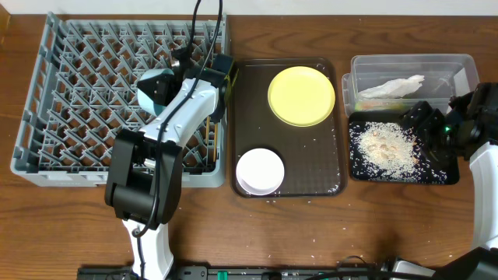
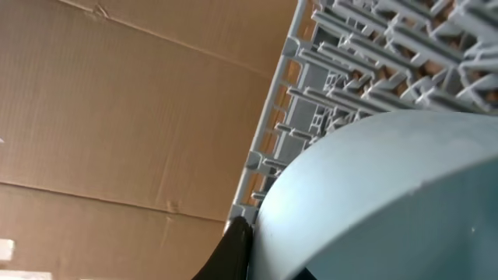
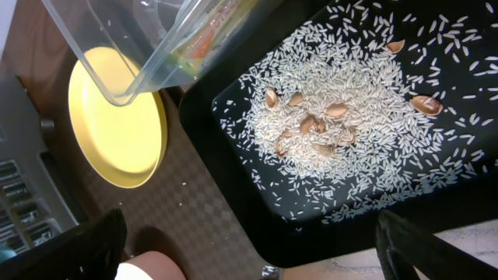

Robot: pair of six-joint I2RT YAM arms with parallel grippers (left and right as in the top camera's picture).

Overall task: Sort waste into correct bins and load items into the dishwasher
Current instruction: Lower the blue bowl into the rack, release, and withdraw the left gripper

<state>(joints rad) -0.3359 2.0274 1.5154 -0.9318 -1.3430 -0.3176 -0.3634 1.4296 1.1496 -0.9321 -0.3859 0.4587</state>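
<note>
Already the waste looks largely sorted. A napkin (image 1: 393, 87) and a wrapper (image 1: 364, 102) lie in the clear tub (image 1: 461, 66), and rice (image 1: 385, 148) is heaped in the black tray (image 1: 445, 177) touching the tub's front side. A few grains (image 1: 312, 141) dot the brown tray (image 1: 336, 183) at the middle of the table (image 1: 389, 233), so a little clearing may be left.

Loading appears to be under way. The left fingers (image 2: 227, 255) are clenched on the rim of the blue bowl (image 1: 156, 87), which hangs tilted over the pegs of the grey rack (image 1: 54, 101), towards its right half. From these views it cannot be told whether the bowl touches the pegs.

The yellow plate (image 1: 301, 95) and the white bowl (image 1: 260, 171) sit on the brown tray between the rack and the bins, well apart from each other. By this reckoning both are yet to be loaded. A thin pale strip by the rack's right wall may be chopsticks, but it is too small to tell. No cup shows in any view.

The right fingers (image 3: 82, 250) are spread wide and grasp nothing, hovering over the black tray.
</note>
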